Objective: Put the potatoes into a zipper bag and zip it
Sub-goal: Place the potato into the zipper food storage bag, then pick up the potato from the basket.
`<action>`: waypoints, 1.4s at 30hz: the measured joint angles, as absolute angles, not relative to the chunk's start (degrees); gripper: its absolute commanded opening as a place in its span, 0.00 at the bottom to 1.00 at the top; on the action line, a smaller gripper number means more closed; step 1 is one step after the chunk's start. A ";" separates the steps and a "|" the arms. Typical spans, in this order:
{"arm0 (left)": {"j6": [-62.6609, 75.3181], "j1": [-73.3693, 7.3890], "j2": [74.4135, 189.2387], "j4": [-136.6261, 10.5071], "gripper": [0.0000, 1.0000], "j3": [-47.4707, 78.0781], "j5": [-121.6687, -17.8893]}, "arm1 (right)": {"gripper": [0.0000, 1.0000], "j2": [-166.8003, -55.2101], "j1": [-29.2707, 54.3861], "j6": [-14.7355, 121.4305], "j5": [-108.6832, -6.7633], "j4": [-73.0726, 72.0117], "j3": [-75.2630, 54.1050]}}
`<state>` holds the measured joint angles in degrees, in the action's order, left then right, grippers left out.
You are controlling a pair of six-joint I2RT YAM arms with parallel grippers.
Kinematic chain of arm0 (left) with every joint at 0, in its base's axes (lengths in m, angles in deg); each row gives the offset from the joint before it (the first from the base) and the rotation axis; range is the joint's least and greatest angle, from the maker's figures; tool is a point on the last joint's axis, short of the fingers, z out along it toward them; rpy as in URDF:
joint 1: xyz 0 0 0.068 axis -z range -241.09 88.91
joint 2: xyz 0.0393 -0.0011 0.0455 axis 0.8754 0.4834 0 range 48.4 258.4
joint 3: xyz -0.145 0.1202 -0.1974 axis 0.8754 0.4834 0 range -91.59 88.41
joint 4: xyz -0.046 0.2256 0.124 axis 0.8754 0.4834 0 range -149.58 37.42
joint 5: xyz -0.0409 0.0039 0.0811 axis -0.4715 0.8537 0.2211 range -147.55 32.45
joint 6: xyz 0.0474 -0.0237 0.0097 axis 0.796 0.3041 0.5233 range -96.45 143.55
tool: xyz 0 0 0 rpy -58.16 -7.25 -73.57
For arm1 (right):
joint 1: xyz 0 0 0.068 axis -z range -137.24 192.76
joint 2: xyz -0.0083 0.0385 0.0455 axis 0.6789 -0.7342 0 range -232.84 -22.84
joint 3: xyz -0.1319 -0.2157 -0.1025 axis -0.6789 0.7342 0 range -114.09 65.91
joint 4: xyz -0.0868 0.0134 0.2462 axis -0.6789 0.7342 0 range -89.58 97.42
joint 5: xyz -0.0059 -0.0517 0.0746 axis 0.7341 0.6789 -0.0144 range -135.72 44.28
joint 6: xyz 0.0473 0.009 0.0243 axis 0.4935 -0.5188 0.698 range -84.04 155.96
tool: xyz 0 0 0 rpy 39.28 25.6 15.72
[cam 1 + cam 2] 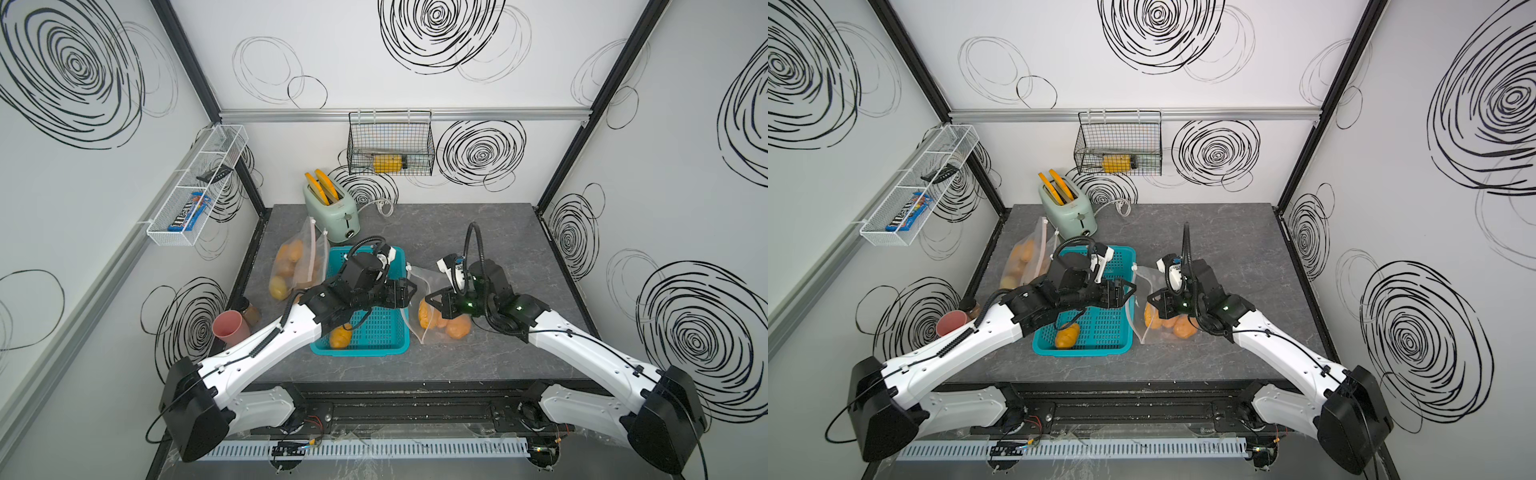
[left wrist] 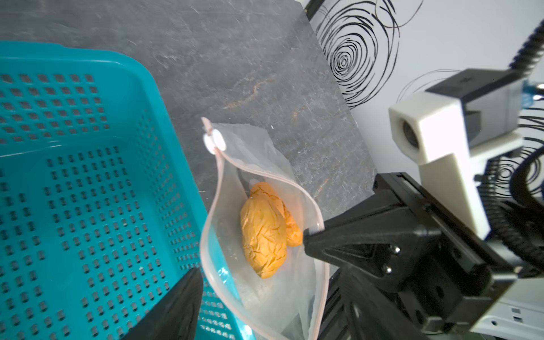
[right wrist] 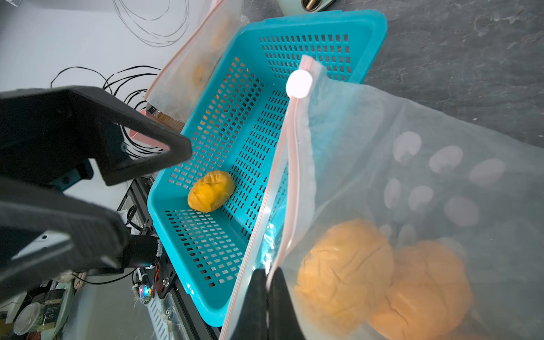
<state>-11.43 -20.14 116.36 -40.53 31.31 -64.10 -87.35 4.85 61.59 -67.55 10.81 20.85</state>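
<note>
Potatoes (image 3: 344,265) sit in the zipper bag (image 3: 368,132) that your right tool (image 2: 309,237) holds open just beside the basket (image 1: 357,351).
Your right tool is clamped tight on the bag's pink zipper rim, lifting one side of the mouth; the white slider (image 3: 298,84) sits at the rear end of the track. Your left tool (image 1: 410,294) hangs over the basket's edge next to the bag, its jaws spread wide and empty. One potato (image 3: 210,191) lies on the basket floor near its front end. A second bag (image 1: 307,245) holding more potatoes rests on the table (image 1: 478,232) on the basket's other side, by the toaster (image 1: 332,212).
</note>
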 measured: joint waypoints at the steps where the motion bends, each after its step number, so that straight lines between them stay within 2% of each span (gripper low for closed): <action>1: -11.04 -20.93 115.25 -39.55 0.79 31.83 -63.24 | 0.00 -87.22 4.85 61.50 -67.55 10.81 20.85; 12: -10.58 -28.75 108.19 -27.79 0.79 40.44 -55.94 | 0.00 -86.41 4.89 60.30 -67.77 10.66 20.85; 19: -11.87 -28.51 107.95 -22.74 0.80 42.56 -48.88 | 0.00 -86.43 4.96 59.86 -67.96 10.53 20.85; 22: -12.40 -27.88 108.89 -21.75 0.76 42.56 -46.85 | 0.00 -86.43 4.96 59.82 -67.99 10.53 20.88; 30: -14.91 -23.09 113.13 -18.58 0.76 42.56 -41.08 | 0.00 -85.87 4.96 59.43 -67.96 10.46 22.08; 42: -17.88 -21.87 113.69 -16.64 0.77 42.56 -38.13 | 0.00 -85.60 4.96 59.03 -68.01 10.38 22.86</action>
